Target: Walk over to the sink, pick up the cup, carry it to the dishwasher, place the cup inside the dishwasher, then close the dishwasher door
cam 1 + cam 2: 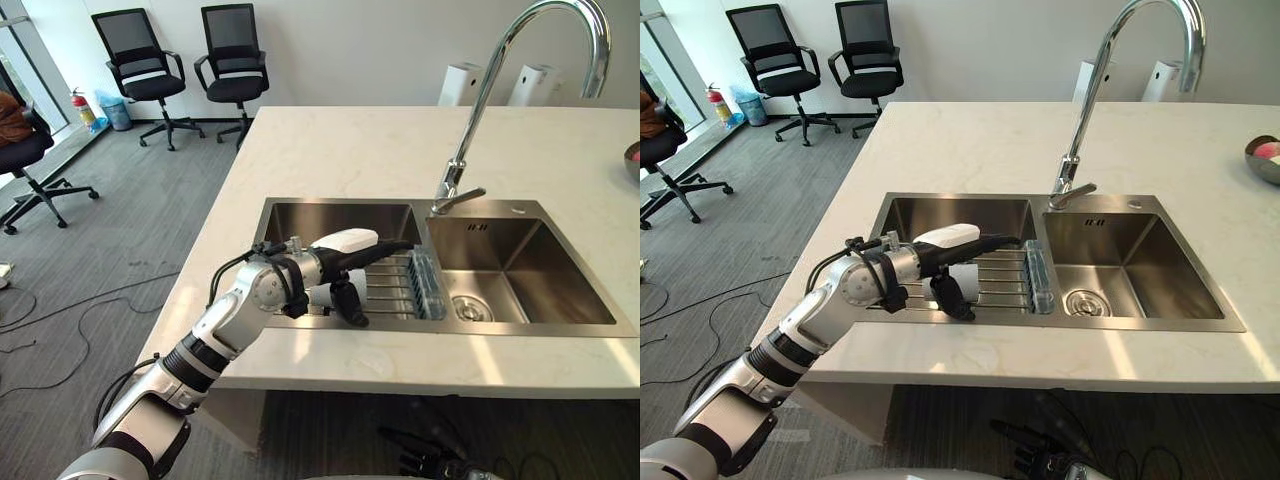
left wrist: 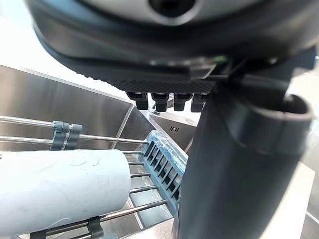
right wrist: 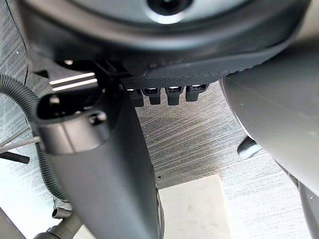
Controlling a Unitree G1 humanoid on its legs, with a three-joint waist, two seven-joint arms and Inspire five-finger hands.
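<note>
Bright, even light. Glare on pale counter [image 1: 330,150] and chrome faucet [image 1: 497,75]; sink [image 1: 520,262] basins darker, soft reflections. Left wrist view: left robot hand [image 2: 239,164] near-black against bright steel.

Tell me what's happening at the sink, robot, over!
Left hand open above the sink rack. Cup lying sideways on the rack beside it, not gripped. Right hand open, down low.
</note>
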